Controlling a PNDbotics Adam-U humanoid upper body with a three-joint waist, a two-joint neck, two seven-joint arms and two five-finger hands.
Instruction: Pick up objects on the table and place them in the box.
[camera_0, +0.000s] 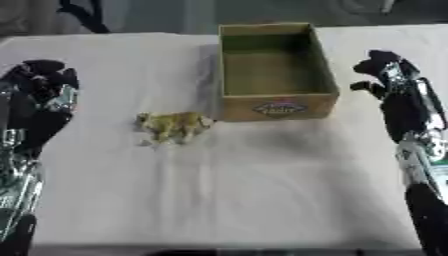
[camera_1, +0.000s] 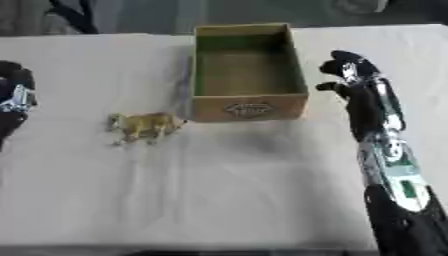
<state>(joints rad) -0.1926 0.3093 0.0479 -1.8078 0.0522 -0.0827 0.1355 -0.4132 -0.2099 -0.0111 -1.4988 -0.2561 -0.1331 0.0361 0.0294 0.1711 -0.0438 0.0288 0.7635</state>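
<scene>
**White-clothed table, open box at the far centre, one toy lying short of it**

White cloth (camera_0: 262, 190) covers the whole work surface; it shows soft creases running toward the near edge, and it lies slightly askew in both views. Beyond the far edge the room is dim and grey, with dark curved shapes at the upper left that cannot be made out.

Box (camera_0: 276, 107): cardboard, rectangular, open at the top, standing upright at the far centre of the table with its long side running away from the camera. Inside walls look greenish-brown. Front face carries a small label with red and blue print, not legible. Nothing can be seen lying inside it; the visible floor is bare.

Toy animal (camera_0: 175, 126): small, yellowish-tan, four-legged in outline, lying on the cloth just to the left of the box's near left corner, close to it but apart. Finer detail cannot be told.

Left hand (camera_0: 44, 82): at the left edge of the table, level with the box, well apart from the toy. Fingers bent loosely inward, nothing between them. Silver forearm runs down the left edge.

Right hand (camera_1: 348, 70): to the right of the box, near its right wall but not touching it. Fingers point away from the camera, relaxed and lightly bent, thumb out toward the box, holding nothing.
</scene>
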